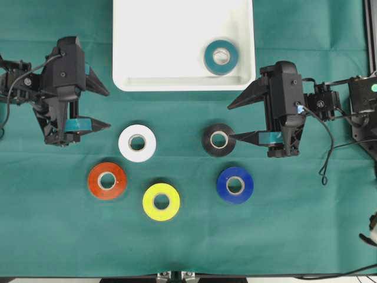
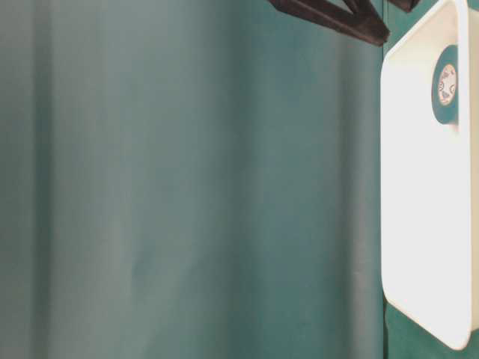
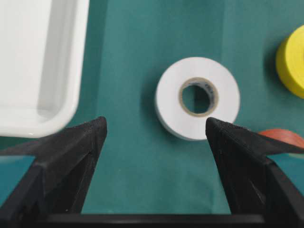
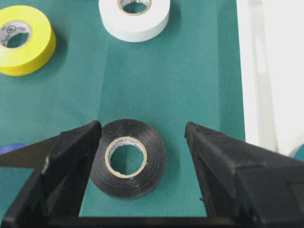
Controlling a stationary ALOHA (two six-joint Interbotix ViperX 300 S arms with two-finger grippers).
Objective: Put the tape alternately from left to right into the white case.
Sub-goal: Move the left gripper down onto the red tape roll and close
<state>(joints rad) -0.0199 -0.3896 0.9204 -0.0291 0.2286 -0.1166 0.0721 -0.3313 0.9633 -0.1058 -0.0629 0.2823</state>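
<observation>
Teal tape (image 1: 221, 57) (glossy) in white case (image 1: 147, 59).

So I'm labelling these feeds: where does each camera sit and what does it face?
Overhead: straight down on the white case, both hands.
Table-level: low, turned sideways, cloth, case, teal roll, a hand tip.
Left wrist: past the open left hand at the white roll.
Right wrist: open right hand over the black roll.
Both wrists see the white roll.
</observation>
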